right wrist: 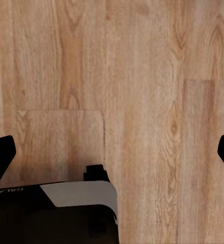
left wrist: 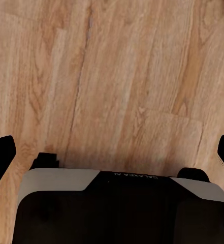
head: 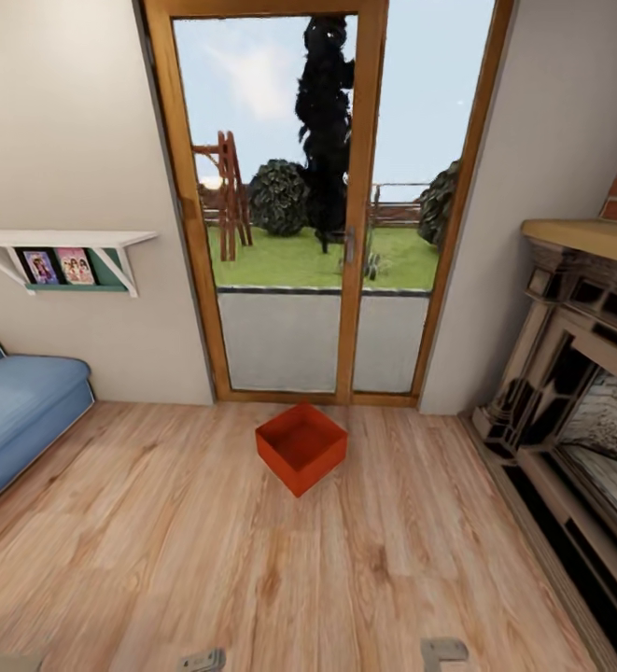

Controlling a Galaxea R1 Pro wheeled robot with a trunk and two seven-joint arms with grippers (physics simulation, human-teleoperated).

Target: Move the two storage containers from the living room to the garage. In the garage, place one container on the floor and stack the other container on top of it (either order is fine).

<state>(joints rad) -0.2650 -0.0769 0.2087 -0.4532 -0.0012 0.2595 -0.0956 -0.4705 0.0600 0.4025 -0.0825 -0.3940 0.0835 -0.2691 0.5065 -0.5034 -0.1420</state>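
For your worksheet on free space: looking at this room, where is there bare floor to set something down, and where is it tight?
Bare wood-plank floor runs wide between the blue sofa and the fireplace, in front of the storage container. It is tighter between the container and the glass doors, and along the fireplace base.

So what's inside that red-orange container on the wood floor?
The storage container looks empty: its inner walls and most of its bottom show plain red-orange. The near walls hide a strip of the bottom, so something flat lying there cannot be ruled out.
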